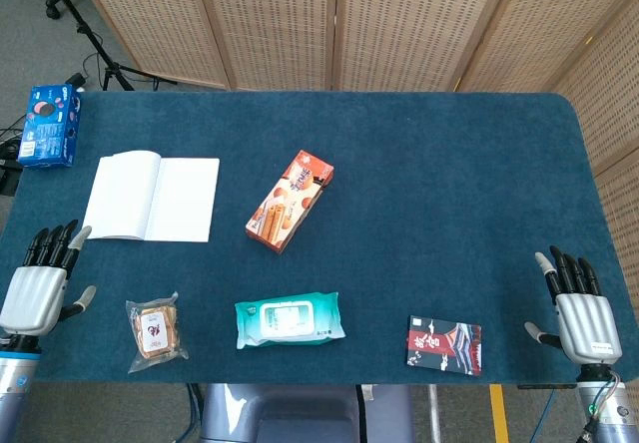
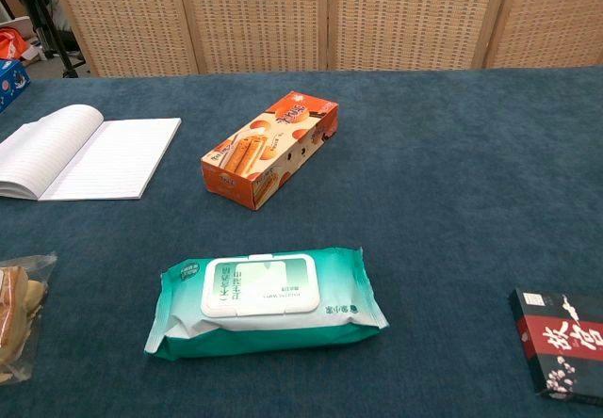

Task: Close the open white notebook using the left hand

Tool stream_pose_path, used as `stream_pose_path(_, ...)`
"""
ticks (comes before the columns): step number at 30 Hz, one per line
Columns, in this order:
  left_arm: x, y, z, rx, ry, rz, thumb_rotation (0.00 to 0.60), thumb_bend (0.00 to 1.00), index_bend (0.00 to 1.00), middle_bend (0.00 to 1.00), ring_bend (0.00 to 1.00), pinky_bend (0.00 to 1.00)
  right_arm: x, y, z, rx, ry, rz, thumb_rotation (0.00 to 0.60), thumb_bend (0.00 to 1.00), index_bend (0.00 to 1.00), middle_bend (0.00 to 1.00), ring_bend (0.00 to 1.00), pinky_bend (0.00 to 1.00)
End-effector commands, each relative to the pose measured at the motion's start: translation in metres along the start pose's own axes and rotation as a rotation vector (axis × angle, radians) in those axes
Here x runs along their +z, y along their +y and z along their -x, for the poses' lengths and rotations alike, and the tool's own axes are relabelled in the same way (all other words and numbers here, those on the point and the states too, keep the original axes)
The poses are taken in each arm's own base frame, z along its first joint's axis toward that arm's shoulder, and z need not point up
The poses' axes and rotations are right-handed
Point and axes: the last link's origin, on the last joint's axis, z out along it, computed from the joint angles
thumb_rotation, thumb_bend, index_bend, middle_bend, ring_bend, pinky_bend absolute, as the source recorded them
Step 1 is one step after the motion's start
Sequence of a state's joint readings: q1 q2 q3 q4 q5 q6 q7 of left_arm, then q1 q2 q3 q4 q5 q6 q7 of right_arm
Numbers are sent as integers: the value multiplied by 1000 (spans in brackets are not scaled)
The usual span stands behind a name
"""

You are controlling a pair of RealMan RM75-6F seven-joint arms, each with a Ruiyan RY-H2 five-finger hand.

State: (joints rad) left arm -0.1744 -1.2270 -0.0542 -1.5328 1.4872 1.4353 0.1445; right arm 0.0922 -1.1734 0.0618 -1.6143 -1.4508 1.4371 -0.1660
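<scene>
The white notebook [image 1: 152, 197] lies open and flat on the blue table, at the left; the chest view shows it [image 2: 85, 153] at the far left with lined pages up. My left hand [image 1: 40, 285] hovers at the table's front left corner, just below the notebook, fingers apart and holding nothing. My right hand [image 1: 578, 306] is at the front right corner, also with fingers spread and empty. Neither hand appears in the chest view.
An orange snack box [image 1: 290, 201] lies mid-table. A green wet-wipes pack [image 1: 289, 320], a clear-wrapped pastry [image 1: 155, 333] and a dark red-and-black box [image 1: 443, 344] line the front edge. A blue cookie box [image 1: 52, 126] sits at the far left edge. Wicker screens stand behind.
</scene>
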Motion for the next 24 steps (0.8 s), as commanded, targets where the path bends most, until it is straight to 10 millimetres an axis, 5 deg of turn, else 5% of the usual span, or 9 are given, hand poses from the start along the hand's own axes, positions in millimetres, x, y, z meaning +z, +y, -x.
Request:
stream_pose_path(1, 0, 0, 0, -1, 2, 0, 600, 270, 0, 0, 0, 0, 0, 0, 0, -2, -2, 0, 600, 53, 0, 0, 0, 0)
stream_pose_path(24, 2, 0, 0, -9, -4, 5, 600, 271, 0, 0, 0, 0, 0, -1, 0, -4, -1, 3, 600, 53, 0, 0, 0, 0)
